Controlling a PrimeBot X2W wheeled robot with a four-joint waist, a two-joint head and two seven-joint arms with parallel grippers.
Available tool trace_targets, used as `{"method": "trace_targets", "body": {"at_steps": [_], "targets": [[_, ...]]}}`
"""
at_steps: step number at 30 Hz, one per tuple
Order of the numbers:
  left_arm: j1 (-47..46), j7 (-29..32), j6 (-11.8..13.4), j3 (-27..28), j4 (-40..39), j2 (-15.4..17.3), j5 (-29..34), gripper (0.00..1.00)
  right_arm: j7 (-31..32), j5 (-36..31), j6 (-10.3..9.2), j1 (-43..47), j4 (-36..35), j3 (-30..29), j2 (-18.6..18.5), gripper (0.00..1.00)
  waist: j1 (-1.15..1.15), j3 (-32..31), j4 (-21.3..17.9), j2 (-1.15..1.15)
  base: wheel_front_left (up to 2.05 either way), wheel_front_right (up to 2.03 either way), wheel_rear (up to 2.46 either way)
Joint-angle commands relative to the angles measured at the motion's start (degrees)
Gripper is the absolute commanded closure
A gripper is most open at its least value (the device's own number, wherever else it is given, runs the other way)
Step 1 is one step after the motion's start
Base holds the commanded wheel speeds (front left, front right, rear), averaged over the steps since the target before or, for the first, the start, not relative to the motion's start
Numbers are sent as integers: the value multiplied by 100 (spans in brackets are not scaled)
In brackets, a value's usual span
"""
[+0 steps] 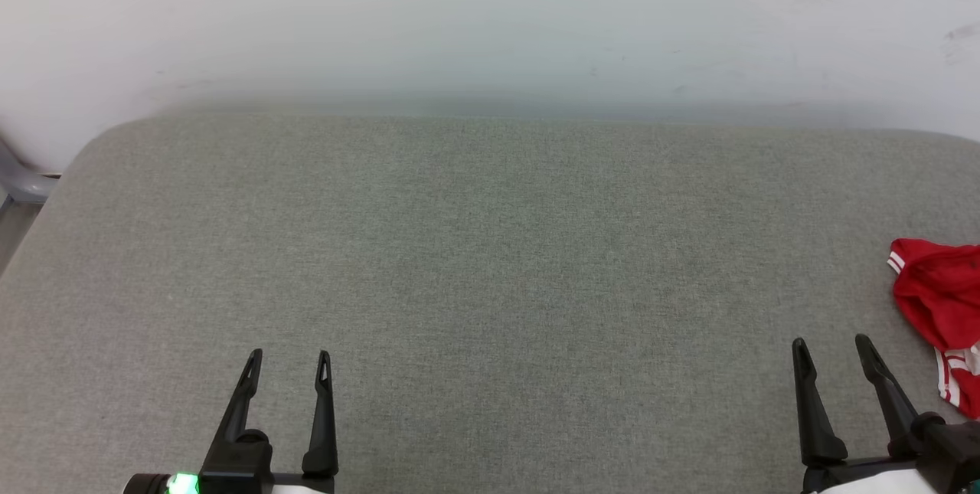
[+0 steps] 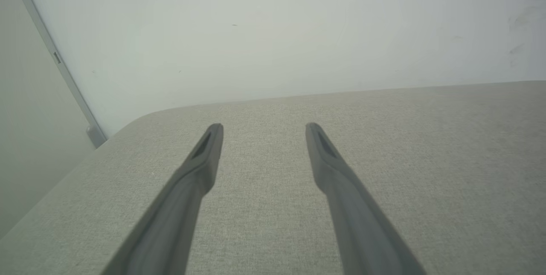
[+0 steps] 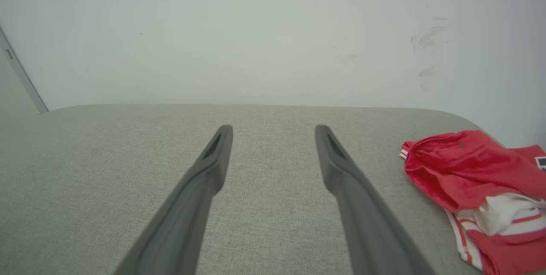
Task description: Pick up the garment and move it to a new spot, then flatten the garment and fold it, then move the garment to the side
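Observation:
The garment (image 1: 942, 310) is a crumpled red shirt with white and striped trim, lying at the right edge of the grey fabric surface (image 1: 490, 264). In the right wrist view the garment (image 3: 473, 181) lies bunched to the right of my fingers, apart from them. My right gripper (image 1: 832, 345) stands open at the lower right, just left of the garment, with nothing between its fingers. My left gripper (image 1: 289, 356) is open at the lower left, far from the garment, over bare fabric. Both wrist views show the fingers spread: left gripper (image 2: 264, 126), right gripper (image 3: 273, 128).
A pale wall (image 1: 490, 19) rises right behind the grey surface. The surface's rounded far left corner (image 1: 107, 142) drops off beside a grey frame piece (image 1: 23, 180). A vertical metal strip (image 2: 55, 57) runs down the wall at the left.

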Motion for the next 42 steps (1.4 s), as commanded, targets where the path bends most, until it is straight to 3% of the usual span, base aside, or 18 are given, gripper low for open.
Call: {"method": "trace_targets", "body": {"at_steps": [1,3,4,8,26,42], "targets": [[67,-26,-11,11,3,-5,-9,0,-43,18,-7,64,7,15,30,0,0,4,-4,0,0,0,0],[61,-26,-8,13,8,-6,-2,0,-46,29,-7,66,12,29,31,0,0,5,-6,0,0,0,0],[6,0,-5,-1,8,-4,0,100,-1,23,0,1,16,24,1,100,0,4,-6,0,0,0,0],[45,23,-12,-37,188,-51,-53,100,12,73,1,6,206,44,1,100,0,4,-7,0,0,0,0],[-304,393,-350,126,503,-20,-2300,100,332,2202,0,-349,531,138,-108,100,0,-18,-35,0,0,0,0],[-565,673,-596,267,751,-24,-3809,100,578,3629,-1,-595,757,169,-156,100,0,-36,-58,0,0,0,0]]}}
